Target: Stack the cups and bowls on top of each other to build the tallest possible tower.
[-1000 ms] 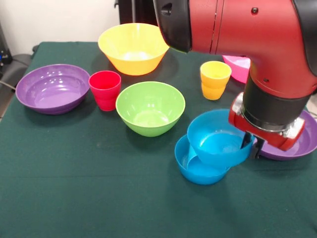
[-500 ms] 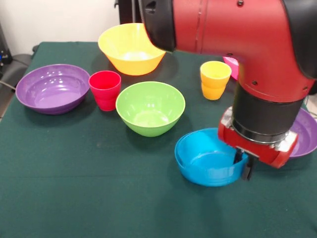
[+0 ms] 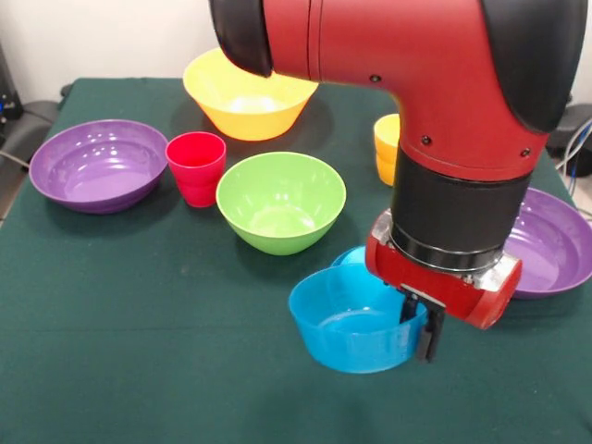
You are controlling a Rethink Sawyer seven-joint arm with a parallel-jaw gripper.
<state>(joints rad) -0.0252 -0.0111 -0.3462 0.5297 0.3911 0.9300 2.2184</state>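
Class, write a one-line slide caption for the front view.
Gripper clamps blue bowl's rim beside the green bowl.

Dark green cloth-covered surface, pale wall behind it, dark object at the left edge, cables at the right edge

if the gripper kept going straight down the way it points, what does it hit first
It's already clamped on the blue bowl's rim; the gripper going further down would likely press that bowl into the green tablecloth beneath it.
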